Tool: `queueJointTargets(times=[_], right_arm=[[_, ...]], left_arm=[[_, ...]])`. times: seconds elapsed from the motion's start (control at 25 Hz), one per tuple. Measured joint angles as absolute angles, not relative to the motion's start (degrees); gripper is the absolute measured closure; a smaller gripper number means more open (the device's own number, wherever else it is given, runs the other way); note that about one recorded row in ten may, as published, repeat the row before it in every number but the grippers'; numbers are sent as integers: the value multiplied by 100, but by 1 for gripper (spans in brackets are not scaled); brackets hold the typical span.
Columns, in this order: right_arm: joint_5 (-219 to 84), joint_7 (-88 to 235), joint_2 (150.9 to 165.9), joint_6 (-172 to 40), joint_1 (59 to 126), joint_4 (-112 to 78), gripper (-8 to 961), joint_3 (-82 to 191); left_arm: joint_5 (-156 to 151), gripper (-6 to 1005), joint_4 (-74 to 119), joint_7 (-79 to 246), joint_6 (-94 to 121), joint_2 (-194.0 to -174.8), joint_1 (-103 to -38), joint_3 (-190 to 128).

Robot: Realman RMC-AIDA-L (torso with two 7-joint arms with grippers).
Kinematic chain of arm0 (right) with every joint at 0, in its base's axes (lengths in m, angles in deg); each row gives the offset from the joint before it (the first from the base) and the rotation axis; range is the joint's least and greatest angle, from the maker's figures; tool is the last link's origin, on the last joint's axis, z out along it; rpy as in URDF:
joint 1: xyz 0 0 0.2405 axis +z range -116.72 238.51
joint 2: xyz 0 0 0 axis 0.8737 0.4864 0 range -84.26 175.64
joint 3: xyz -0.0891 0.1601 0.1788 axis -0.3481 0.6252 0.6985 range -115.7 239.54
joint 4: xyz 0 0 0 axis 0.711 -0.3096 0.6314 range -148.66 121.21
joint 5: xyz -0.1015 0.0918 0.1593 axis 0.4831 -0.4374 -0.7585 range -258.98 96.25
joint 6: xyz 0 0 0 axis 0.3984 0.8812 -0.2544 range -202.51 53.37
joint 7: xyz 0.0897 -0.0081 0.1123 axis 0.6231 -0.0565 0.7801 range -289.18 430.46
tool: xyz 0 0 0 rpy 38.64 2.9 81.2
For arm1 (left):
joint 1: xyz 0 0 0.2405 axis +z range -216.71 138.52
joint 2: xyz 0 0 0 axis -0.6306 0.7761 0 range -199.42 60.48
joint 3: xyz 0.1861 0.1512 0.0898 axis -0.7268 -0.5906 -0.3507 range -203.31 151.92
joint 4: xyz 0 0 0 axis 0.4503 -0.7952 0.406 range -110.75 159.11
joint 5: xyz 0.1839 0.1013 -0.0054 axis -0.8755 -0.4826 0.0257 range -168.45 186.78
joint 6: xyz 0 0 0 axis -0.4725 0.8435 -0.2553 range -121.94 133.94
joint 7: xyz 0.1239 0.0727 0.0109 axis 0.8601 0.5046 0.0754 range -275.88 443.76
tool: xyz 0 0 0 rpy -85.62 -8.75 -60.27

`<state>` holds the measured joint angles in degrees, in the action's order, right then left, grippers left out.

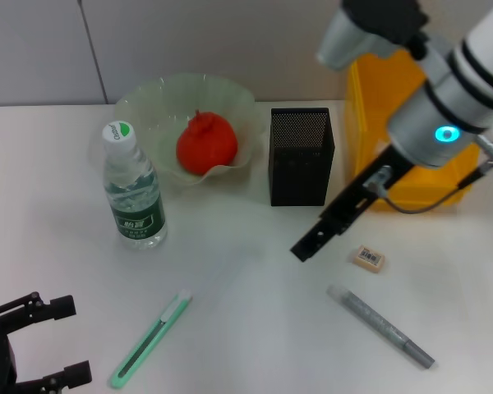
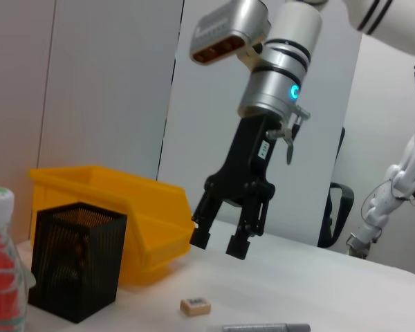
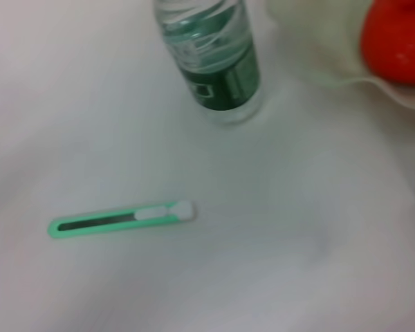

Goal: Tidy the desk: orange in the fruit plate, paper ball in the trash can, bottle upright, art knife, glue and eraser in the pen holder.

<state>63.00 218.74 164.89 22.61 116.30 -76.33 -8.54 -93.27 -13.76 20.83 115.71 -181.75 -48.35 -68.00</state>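
The orange point(image 1: 205, 144) lies in the pale green fruit plate point(image 1: 152, 100). The bottle point(image 1: 134, 189) stands upright beside the plate. The black mesh pen holder point(image 1: 301, 156) stands mid-table, with the yellow trash can point(image 1: 394, 98) behind it on the right. The eraser point(image 1: 368, 258), the grey glue stick point(image 1: 380, 326) and the green art knife point(image 1: 150, 340) lie on the table. My right gripper point(image 1: 302, 247) hangs open and empty above the table, left of the eraser; the left wrist view shows its fingers apart point(image 2: 218, 242). My left gripper point(image 1: 66, 342) is open at the near left corner. No paper ball is in view.
The right wrist view shows the bottle point(image 3: 214, 55), the art knife point(image 3: 121, 219) and the orange point(image 3: 398, 34) on white tabletop. The left wrist view shows the pen holder point(image 2: 76, 270), the trash can point(image 2: 124, 207) and the eraser point(image 2: 195, 305).
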Motion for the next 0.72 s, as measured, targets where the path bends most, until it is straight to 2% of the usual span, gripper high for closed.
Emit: queueJointTargets(times=[0.16, 0.36, 0.6, 0.68, 0.72], right_arm=[[6299, 21853, 16500, 2074, 11842, -7240, 120, -865], [6166, 21703, 16496, 2019, 11597, -7359, 119, -819], [5321, 20591, 16476, 1932, 10502, -7830, 119, -703], [4624, 19582, 16468, 1939, 9797, -8023, 119, -435], [4624, 19582, 16468, 1939, 9797, -8023, 119, -435]], left_arm=[[-9354, 157, -1369, 2080, 11555, -18174, -4838, -6791], [-9365, 157, -1525, 1927, 11462, -18183, -4821, -6758], [-9516, 156, -2569, 885, 11141, -18339, -4845, -6770], [-9900, 156, -3328, 123, 11013, -18484, -4927, -6750], [-9900, 156, -3328, 123, 11013, -18484, -4927, -6750]])
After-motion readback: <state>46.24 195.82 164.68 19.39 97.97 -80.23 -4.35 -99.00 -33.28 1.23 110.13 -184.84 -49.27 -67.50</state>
